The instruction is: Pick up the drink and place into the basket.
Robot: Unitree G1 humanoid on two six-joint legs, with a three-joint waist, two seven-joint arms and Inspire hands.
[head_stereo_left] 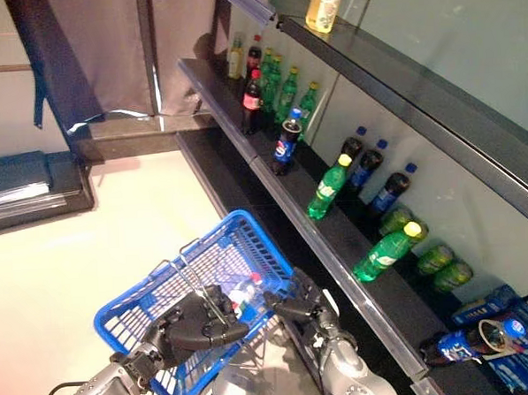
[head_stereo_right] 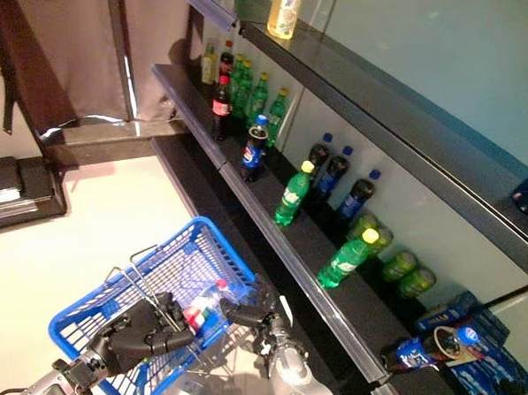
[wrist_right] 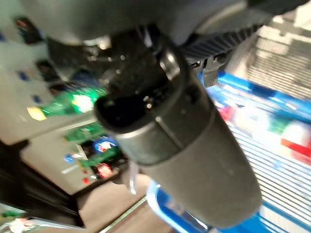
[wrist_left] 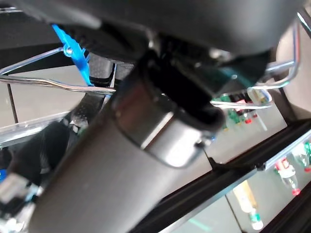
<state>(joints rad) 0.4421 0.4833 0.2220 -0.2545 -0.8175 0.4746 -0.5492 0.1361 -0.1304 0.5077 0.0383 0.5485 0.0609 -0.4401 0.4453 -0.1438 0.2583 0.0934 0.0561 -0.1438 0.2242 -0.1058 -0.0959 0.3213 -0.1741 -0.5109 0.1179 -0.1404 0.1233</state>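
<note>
bottle (head_stereo_right: 203,309) in basket (head_stereo_right: 88,313): partly hidden | right hand (head_stereo_left: 296,304): fingers unclear

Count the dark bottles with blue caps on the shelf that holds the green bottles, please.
5. Three stand along the back wall: near bottle, middle bottle, far bottle. The other two stand by the front edge. Others may be hidden.

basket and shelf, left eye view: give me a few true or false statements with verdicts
1. The blue basket has a bottle inside it. True.
2. The left robot hand is curled round the basket's wire handle. True.
3. The basket is red. False: it is blue.
4. Green bottles stand on the dark shelf. True.
5. The right robot hand is up at the shelf. False: it is by the basket's rim.
</note>
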